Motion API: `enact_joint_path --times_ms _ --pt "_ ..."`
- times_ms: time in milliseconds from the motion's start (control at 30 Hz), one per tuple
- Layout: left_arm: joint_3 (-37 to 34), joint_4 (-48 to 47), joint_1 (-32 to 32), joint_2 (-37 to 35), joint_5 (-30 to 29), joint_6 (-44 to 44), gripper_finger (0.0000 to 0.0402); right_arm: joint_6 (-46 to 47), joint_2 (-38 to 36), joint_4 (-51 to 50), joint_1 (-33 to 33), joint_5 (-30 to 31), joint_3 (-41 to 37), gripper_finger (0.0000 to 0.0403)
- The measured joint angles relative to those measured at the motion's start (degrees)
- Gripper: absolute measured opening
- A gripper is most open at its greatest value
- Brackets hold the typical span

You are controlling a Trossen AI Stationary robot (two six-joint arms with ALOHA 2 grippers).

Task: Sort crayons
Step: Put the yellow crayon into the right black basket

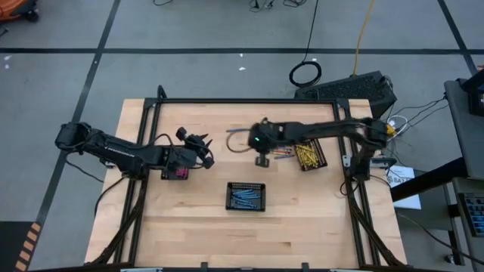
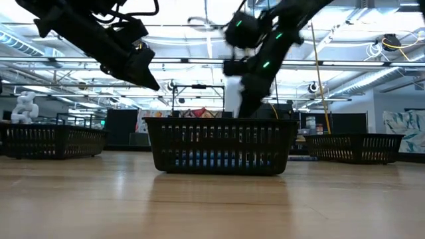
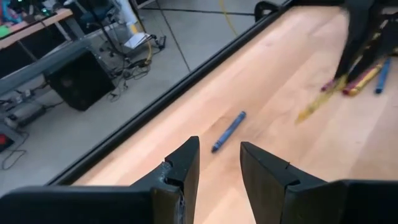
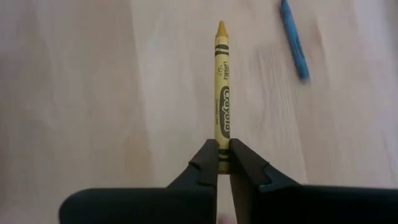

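Pinched at its blunt end by the right gripper [image 4: 224,163] above the wooden table [image 4: 93,93], one yellow paper-wrapped crayon [image 4: 222,93] should travel level to the black tray of yellow crayons [image 1: 309,155], grip firm.

Yellow crayon [image 4: 222,93], black lettering; blue crayon [image 3: 228,131]; black trays [image 1: 246,196]; light wood table [image 1: 302,219].

You see two matte black jointed arms, the left arm [image 1: 113,148] at the frame's left and the right arm [image 1: 333,130] at its right. A green light glows on the right one's wrist. Each tool has two dark, wedge-shaped fingers [image 3: 180,174].
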Motion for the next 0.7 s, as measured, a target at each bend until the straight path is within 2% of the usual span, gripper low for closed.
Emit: enact_joint_path --times_ms 133,200,333,467,567,700 --pt "0.0 0.0 -1.8 0.0 -0.1 -1.4 0.012 11.4 -10.1 -7.3 3.8 7.1 -6.7 0.0001" --pt "0.0 0.1 -2.4 0.0 -0.2 -1.4 0.012 19.1 -15.6 -12.1 5.0 8.7 -11.0 0.0001" --pt "0.0 0.1 -3.2 0.0 -0.2 -1.4 0.012 38.6 -27.3 -22.4 6.1 8.6 -19.8 0.0001" --pt "0.0 0.5 -3.3 0.0 -0.2 -1.4 0.012 56.7 -37.3 -29.6 6.2 5.7 -27.6 0.0002" --pt "0.0 0.5 -3.3 0.0 -0.2 -1.4 0.012 63.1 -42.3 -28.4 6.2 4.4 -32.9 0.0001" --pt "0.0 0.6 -3.0 0.0 -0.2 -1.3 0.012 65.2 -44.2 -23.7 6.2 4.5 -37.2 0.0005"
